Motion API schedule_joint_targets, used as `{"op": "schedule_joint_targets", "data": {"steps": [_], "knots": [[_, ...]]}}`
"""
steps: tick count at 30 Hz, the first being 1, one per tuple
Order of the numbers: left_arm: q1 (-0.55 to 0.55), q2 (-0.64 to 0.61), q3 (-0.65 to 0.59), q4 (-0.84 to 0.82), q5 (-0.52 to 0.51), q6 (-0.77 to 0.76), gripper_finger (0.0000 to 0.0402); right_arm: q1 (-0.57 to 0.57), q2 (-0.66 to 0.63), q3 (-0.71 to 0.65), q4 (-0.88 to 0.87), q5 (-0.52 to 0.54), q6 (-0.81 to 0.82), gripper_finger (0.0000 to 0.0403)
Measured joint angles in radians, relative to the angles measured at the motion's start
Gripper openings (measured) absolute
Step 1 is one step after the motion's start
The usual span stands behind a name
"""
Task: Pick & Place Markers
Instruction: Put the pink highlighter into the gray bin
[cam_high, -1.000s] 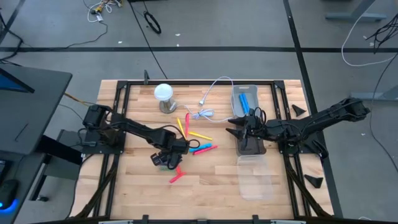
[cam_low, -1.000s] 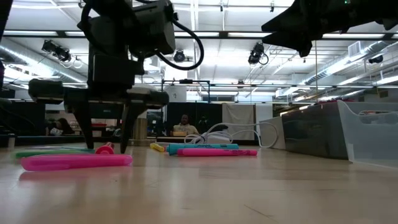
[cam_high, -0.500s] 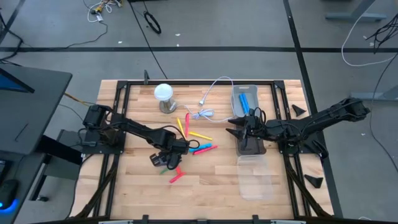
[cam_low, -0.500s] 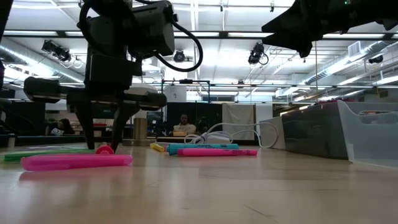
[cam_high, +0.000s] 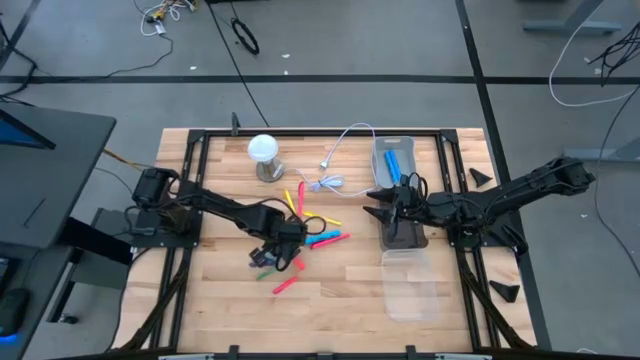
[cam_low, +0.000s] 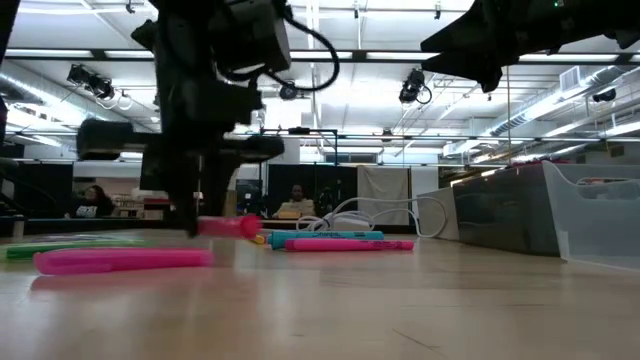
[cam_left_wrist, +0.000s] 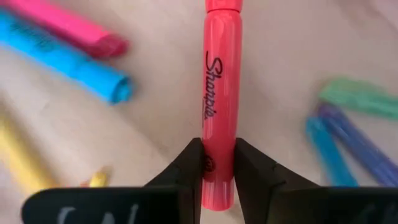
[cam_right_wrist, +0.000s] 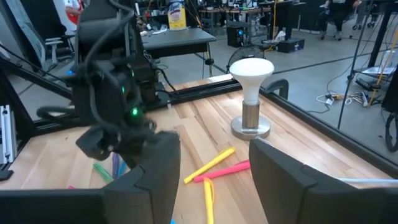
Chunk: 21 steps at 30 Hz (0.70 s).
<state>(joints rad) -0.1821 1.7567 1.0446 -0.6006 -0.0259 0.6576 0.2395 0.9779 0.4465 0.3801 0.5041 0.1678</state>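
Observation:
My left gripper (cam_high: 284, 252) is shut on a red marker (cam_left_wrist: 221, 87) and hangs just above the middle of the table. Other markers lie flat on the wood. A pink one (cam_high: 285, 285) and a green one (cam_high: 262, 270) lie near it. Yellow, blue and pink ones (cam_high: 322, 228) lie toward the far side. In the low view the pink marker (cam_low: 120, 260) lies in front and the teal and pink pair (cam_low: 335, 241) behind. My right gripper (cam_high: 396, 210) is open and waits above the bins on the right. My left gripper pinches the red marker between its two fingers (cam_left_wrist: 188, 168), near one end of its barrel (cam_left_wrist: 219, 152). The fingers come from above, pointing down, and lie across the marker. The marker is lifted clear of the table and lies about level (cam_low: 228, 227), sticking out to one side.
A clear bin (cam_high: 393, 160) holding blue markers stands at the far right, and another clear bin (cam_high: 410, 287) stands nearer. A white bulb on a round base (cam_high: 264, 152) and a white cable (cam_high: 335, 165) lie at the far side. Bare wood lies along the near edge.
My left gripper shut on the end of the red marker it stood over, then rose and moved slightly toward the table's right. The red marker is lifted clear and held level. The pink marker that lay beside it stays on the table.

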Motion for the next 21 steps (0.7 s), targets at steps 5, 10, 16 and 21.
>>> {"op": "schedule_joint_targets", "data": {"steps": [5,10,16,21], "knots": [[-0.003,-0.058,0.004,0.055,-0.005,-0.12,0.007,0.0,0.0,0.0,0.002,0.0,-0.013,0.0194],[-0.002,-0.116,0.005,0.149,0.001,-0.226,0.007,0.0,0.0,0.0,0.01,0.0,-0.039,0.0194],[0.004,-0.173,0.003,0.241,0.004,-0.334,0.007,0.0,0.0,0.0,0.029,0.001,-0.065,0.0194],[0.005,-0.201,-0.025,0.4,0.0,-0.403,0.007,0.0,0.0,0.0,0.05,0.004,-0.084,0.0194]]}}
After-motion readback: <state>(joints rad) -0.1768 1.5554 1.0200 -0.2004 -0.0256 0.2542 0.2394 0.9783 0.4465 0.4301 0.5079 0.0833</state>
